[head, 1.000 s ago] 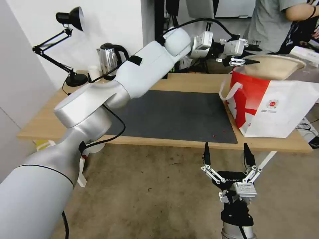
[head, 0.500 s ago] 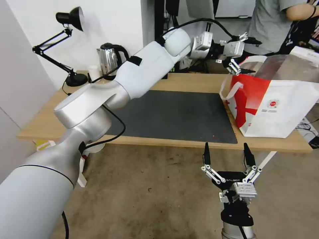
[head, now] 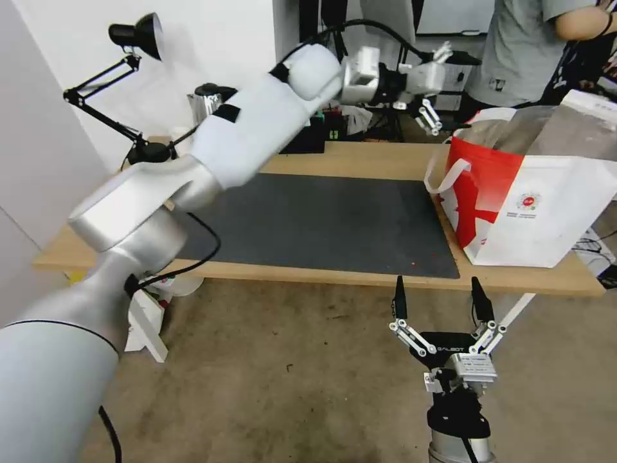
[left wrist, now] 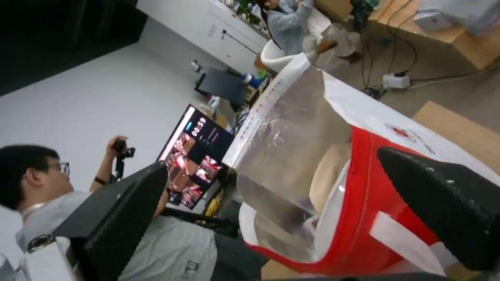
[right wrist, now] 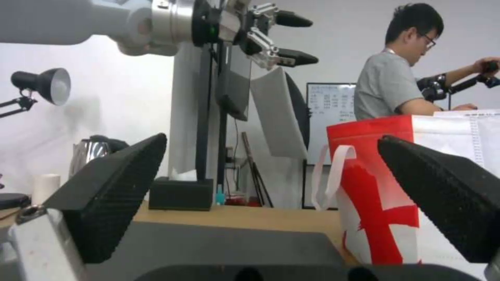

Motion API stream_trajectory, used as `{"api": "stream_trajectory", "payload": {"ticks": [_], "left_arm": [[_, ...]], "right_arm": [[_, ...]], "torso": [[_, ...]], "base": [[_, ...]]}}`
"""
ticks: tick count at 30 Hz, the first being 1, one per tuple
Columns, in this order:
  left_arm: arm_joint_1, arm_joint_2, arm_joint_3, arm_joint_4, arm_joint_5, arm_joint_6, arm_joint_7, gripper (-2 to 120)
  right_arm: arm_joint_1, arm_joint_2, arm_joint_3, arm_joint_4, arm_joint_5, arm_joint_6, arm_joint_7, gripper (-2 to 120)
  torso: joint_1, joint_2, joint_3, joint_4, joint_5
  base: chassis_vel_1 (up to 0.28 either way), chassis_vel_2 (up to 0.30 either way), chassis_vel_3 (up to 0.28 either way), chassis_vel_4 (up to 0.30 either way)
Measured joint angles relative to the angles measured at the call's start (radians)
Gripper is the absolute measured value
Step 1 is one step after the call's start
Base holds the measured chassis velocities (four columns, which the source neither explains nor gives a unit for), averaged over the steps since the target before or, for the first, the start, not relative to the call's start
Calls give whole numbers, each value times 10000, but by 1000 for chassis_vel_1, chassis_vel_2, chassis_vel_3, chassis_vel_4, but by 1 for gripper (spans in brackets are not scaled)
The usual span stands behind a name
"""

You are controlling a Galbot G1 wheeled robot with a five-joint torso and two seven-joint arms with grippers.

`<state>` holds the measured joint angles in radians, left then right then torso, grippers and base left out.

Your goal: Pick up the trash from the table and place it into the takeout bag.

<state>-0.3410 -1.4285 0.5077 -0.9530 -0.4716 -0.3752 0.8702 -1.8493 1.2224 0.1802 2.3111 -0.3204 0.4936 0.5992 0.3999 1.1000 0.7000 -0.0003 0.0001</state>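
The takeout bag [head: 540, 206], red and white with foil lining, stands open at the right end of the table [head: 360, 157]. My left gripper [head: 455, 91] hangs open and empty in the air just left of the bag's mouth, above its rim. In the left wrist view that gripper [left wrist: 271, 164] faces the bag [left wrist: 375, 203], and the beige bowl of trash [left wrist: 327, 173] lies inside against the foil. My right gripper [head: 440, 299] is parked open in front of the table's front edge. From the right wrist view, the right gripper [right wrist: 272, 140] looks at the bag [right wrist: 375, 203] and the left gripper [right wrist: 294, 39].
A dark grey mat [head: 334, 218] covers the table's middle. At the back left stand a steel kettle [head: 204, 106], a black desk lamp [head: 138, 32] and a black box [head: 301, 138]. My left arm [head: 250, 135] spans the table. A person stands behind the bag.
One second ago the left gripper held the beige bowl over the bag. It opened, the bowl dropped inside, and the arm has since risen and drawn back leftward. The right arm stayed still.
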Motion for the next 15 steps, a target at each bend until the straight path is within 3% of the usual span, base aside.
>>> {"api": "stream_trajectory", "payload": {"ticks": [15], "left_arm": [[477,1675,-94,-1346,-945,498,-833,100]], "right_arm": [[0,0,0,0,0,0,1,100]], "torso": [[0,0,0,4,-4]], "base": [[0,0,0,0]]}}
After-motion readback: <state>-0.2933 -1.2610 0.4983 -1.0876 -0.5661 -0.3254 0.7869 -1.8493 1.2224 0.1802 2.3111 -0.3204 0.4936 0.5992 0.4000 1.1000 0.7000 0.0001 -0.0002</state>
